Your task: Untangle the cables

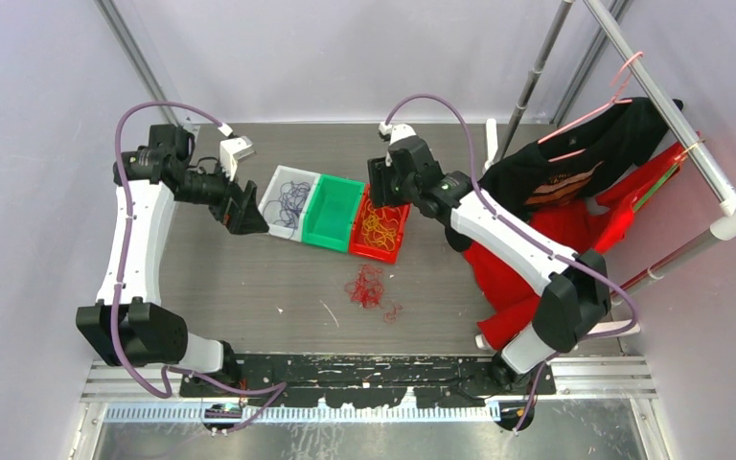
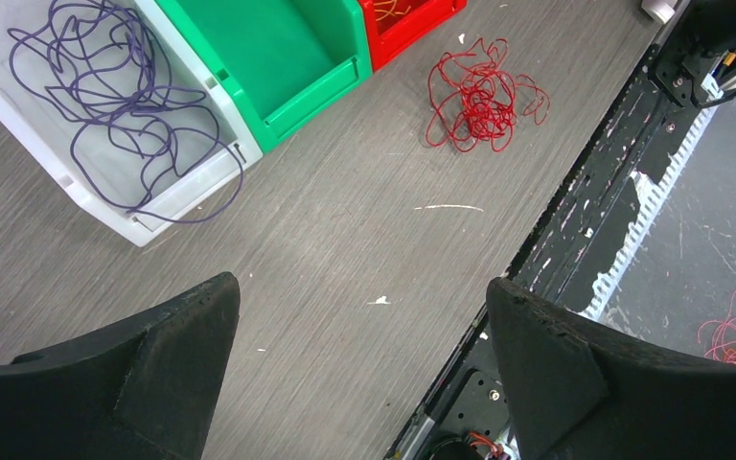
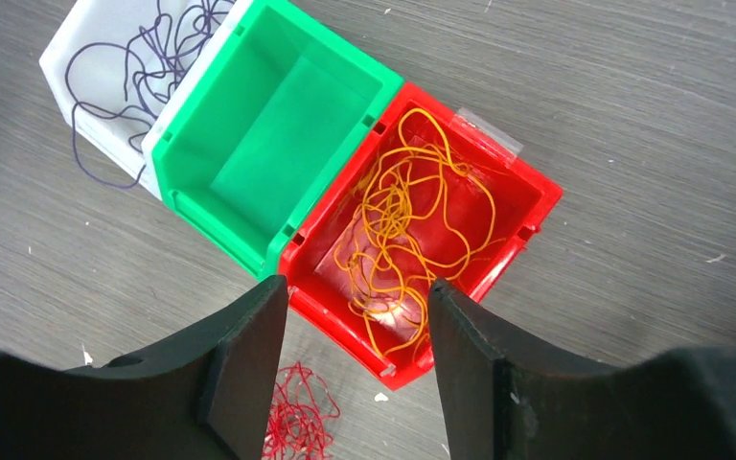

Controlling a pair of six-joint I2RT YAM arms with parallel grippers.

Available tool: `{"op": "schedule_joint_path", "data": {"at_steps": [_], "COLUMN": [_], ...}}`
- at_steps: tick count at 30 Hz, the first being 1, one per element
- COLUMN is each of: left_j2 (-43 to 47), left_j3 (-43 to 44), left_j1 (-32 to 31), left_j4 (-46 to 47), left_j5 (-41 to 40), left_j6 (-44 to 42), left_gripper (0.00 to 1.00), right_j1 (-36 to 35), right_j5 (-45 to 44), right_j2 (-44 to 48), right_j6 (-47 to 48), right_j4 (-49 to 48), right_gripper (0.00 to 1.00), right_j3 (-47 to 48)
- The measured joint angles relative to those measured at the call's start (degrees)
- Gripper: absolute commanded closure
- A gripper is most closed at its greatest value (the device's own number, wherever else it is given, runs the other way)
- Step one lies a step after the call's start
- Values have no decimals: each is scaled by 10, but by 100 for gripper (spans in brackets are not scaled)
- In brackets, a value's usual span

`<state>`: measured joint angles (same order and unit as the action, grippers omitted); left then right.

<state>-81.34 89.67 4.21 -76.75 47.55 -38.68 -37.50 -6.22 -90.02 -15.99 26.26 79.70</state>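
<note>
1. The table [image 1: 249,278], grey wood-grain, carried three bins in a row.
2. A black garment [image 1: 575,163] hung at the right; its orange print was too small to read.
3. The left tool [image 2: 359,287] was spread wide and held nothing, above the table near the white bin [image 3: 56,48].
4. The right tool [image 3: 356,287] was partly parted and gripped nothing, above the red bin [image 3: 527,206].
5. The green bin [image 3: 278,144] sat between the other two.
6. The purple cables [image 2: 115,105] lay in the white bin, the orange-yellow cables [image 3: 398,230] in the red bin, and the red cables [image 2: 479,96] in a loose tangle on the table.

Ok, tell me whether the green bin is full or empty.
Empty: the green bin shows a bare floor in both wrist views; the red cables lie on the table outside it.
</note>
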Motion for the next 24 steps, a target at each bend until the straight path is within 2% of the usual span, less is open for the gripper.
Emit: {"op": "schedule_joint_path", "data": {"at_steps": [3,6,10,13,17,19,22,23,24], "left_j2": [0,0,0,1,9,15,21,23,23], "left_j3": [1,1,1,1,1,1,-3,-5,-8], "left_j1": [0,0,0,0,0,0,0,0,0], "left_j4": [-1,-1,-3,-6,-9,-12,-13,-14,-15], "left_j5": [0,0,0,0,0,1,3,5,5], "left_j6": [0,0,0,0,-4,-6,-8,-8,-9], "left_gripper": [0,0,1,1,0,1,4,6,7], "right_j1": [-26,-98,-188,-228,-237,-236,-236,-235,-235], "right_j5": [-30,-52,-54,-55,-58,-61,-62,-61,-59], "right_j2": [21,37,35,25,-1,-9,-17,-18,-19], "right_j6": [17,34,36,27,13,7,2,0,-3], "right_j4": [10,16,20,29,27,17,-2,-9,-15], "right_gripper": [39,39,39,44,59,70,93,98,99], "right_j3": [-3,-27,-90,-143,-173,-182,-185,-184,-183]}}
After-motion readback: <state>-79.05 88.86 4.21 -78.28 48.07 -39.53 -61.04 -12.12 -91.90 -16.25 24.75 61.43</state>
